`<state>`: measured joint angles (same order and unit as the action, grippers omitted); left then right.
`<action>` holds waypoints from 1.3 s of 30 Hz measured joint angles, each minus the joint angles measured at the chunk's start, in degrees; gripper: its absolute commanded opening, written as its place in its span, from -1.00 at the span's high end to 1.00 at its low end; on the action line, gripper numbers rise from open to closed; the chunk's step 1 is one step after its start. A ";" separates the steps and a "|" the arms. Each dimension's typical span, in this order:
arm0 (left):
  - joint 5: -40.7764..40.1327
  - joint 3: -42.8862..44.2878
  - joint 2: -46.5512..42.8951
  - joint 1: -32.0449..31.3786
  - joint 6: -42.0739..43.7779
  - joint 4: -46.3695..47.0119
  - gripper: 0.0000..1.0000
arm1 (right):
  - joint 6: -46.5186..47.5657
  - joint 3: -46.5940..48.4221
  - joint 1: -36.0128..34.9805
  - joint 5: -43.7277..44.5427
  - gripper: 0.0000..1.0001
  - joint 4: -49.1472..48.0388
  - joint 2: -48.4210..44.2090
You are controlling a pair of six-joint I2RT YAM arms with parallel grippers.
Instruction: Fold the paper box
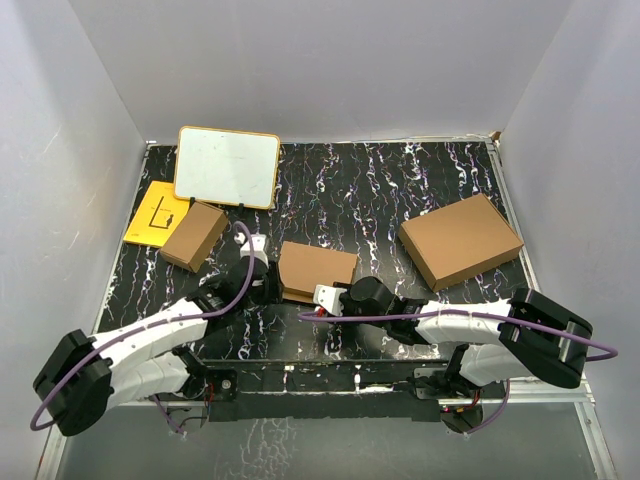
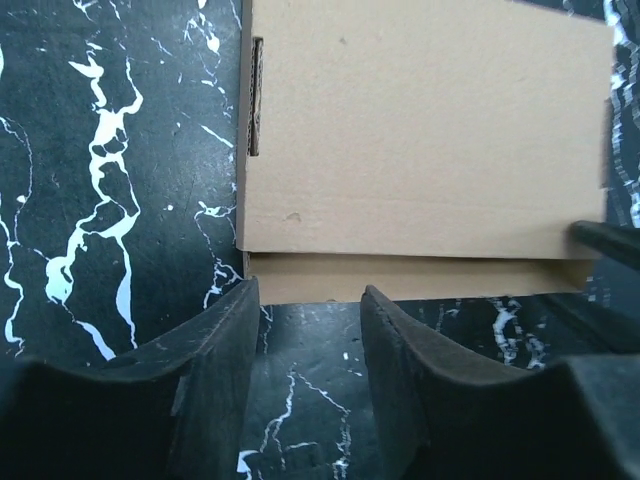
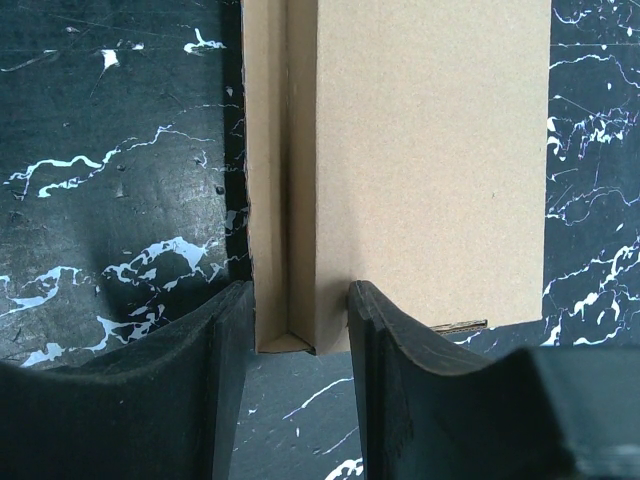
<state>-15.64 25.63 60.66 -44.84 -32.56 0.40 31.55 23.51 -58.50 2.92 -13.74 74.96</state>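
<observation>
The paper box point(image 1: 318, 270) lies closed and flat at the table's middle, just ahead of both arms. In the left wrist view it point(image 2: 420, 150) shows its lid, and a lower wall strip sticks out along its near edge. My left gripper point(image 1: 262, 272) is open and empty, with its tips point(image 2: 310, 295) just short of that near edge. My right gripper point(image 1: 326, 297) is closed on the box's near side. In the right wrist view its fingers point(image 3: 300, 300) straddle a corner of the box point(image 3: 430, 150): one sits outside the wall strip, the other over the lid's edge.
A larger plain brown box point(image 1: 460, 240) lies at the right. A smaller chunky brown box point(image 1: 194, 236) sits at the left, near a yellow sheet point(image 1: 155, 213). A whiteboard point(image 1: 227, 166) leans at the back left. White walls enclose the black marbled table point(image 1: 380, 190).
</observation>
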 measured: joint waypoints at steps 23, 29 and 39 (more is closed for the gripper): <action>10.23 -3.98 -1.84 0.52 -13.49 -12.59 1.00 | -0.09 0.07 0.00 -0.02 0.10 0.02 0.04; 6.60 -4.04 1.38 2.47 -11.87 -5.31 0.99 | -0.13 0.07 0.00 -0.04 0.10 0.02 0.04; 3.08 -3.98 7.30 8.63 -4.66 9.97 0.97 | -0.22 0.26 0.02 -0.04 0.15 0.07 0.13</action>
<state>-12.56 21.65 67.96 -36.21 -37.21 10.37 31.33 23.77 -58.48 2.87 -13.67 75.09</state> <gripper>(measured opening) 0.009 0.447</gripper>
